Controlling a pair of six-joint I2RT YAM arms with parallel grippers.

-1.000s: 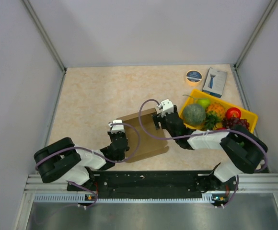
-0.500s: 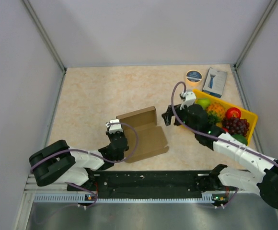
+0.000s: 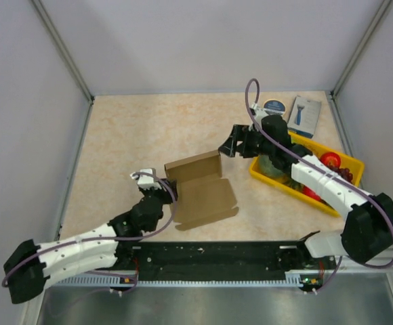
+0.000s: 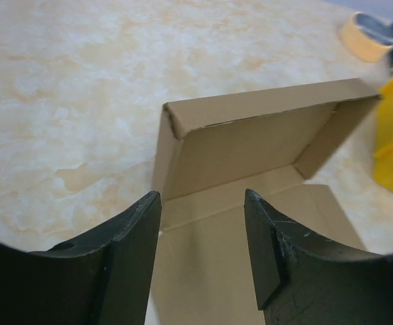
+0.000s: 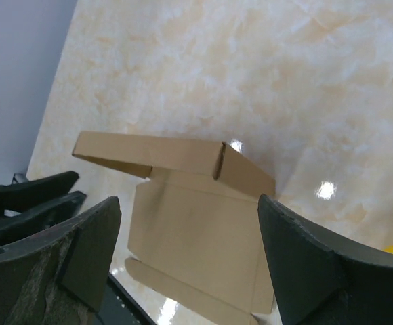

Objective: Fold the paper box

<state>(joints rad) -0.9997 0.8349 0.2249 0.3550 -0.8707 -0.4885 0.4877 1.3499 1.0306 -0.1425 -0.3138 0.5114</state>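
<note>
The paper box is a brown cardboard sheet lying flat mid-table, with its far panel folded upright and short side flaps bent in. In the left wrist view the box lies just beyond my left gripper, which is open with only the flat panel showing behind the gap. From above, the left gripper sits at the box's left edge. My right gripper hovers off the box's far right corner, open wide and empty. The right wrist view looks down on the box between its spread gripper.
A yellow tray of fruit stands right of the box, under the right forearm. A tape roll and a small blue-and-white box lie at the far right. Grey walls enclose the table on three sides.
The left gripper has opened and let go of the box's left edge, rising a little. The right arm has lifted higher, its gripper still near the box's far right corner.
</note>
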